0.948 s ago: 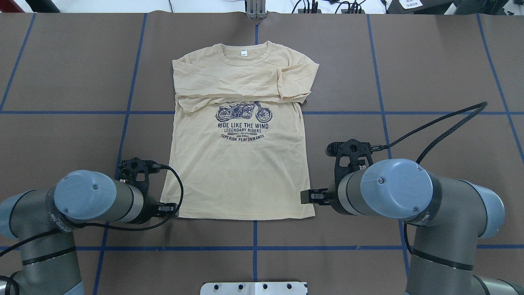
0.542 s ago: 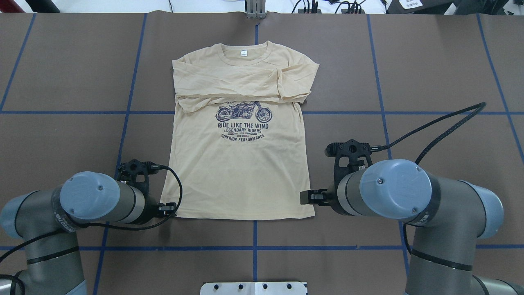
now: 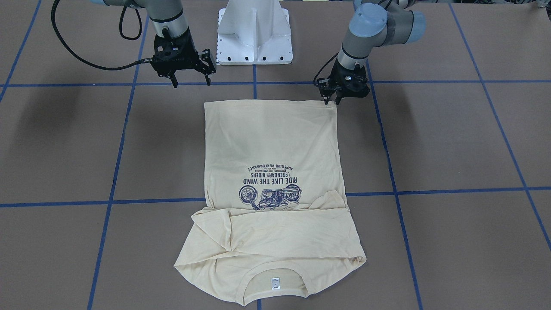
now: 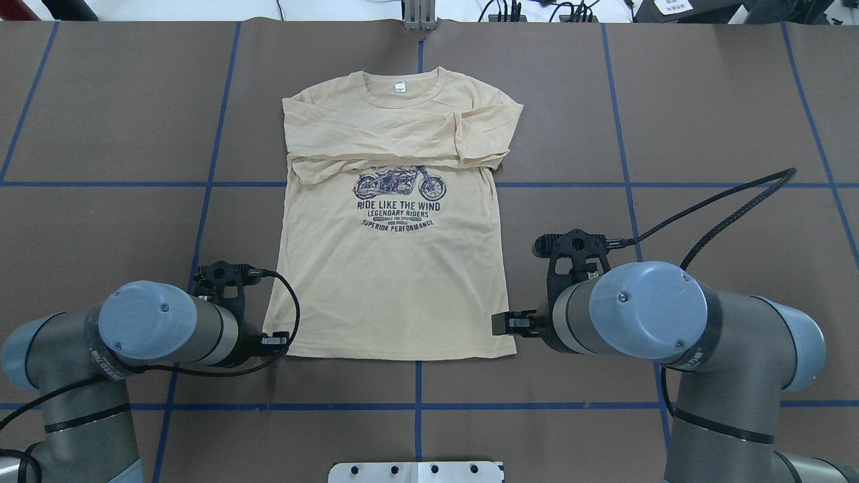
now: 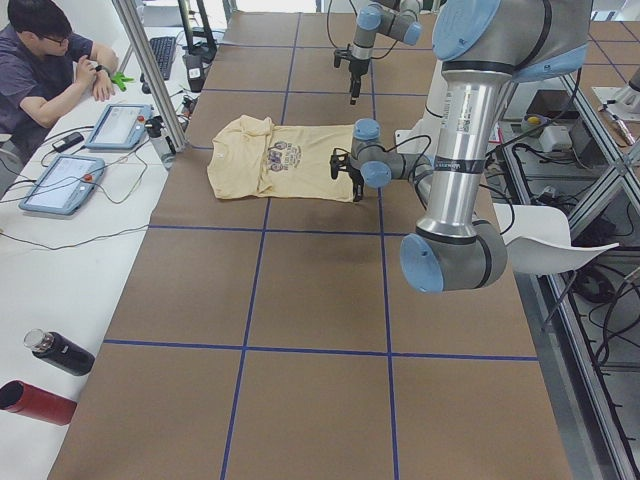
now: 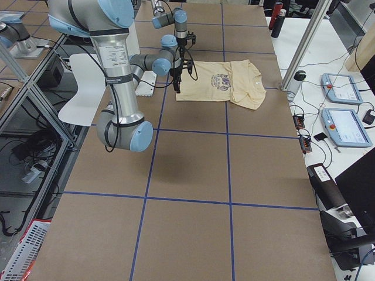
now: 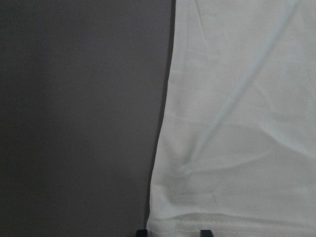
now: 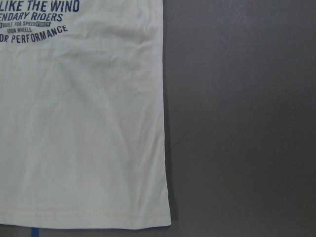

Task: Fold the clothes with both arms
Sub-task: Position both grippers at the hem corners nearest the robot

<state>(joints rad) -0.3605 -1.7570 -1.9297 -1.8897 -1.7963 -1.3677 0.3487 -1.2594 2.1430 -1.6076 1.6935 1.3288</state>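
The cream-yellow shirt point(image 4: 392, 268) lies flat on the brown table, print up, collar at the far side, both sleeves folded across the chest. It also shows in the front-facing view point(image 3: 271, 142). My left gripper point(image 4: 276, 341) is low at the hem's left corner. Its fingertips point(image 7: 205, 232) stand a little apart on either side of that corner point(image 7: 163, 224) and do not pinch it. My right gripper point(image 3: 190, 81) is wide open above the table, near the hem's right corner point(image 8: 165, 222) and clear of it. It shows in the overhead view point(image 4: 507, 323) too.
The white pedestal base point(image 3: 255, 32) stands between the arms at the near edge. Blue tape lines cross the brown table cover point(image 4: 704, 121). A black cable point(image 4: 725, 198) loops off the right wrist. An operator point(image 5: 50, 60) sits beyond the far edge with tablets.
My left arm has shifted slightly toward the shirt and its gripper stays at the hem corner. The right arm and the shirt have barely moved.
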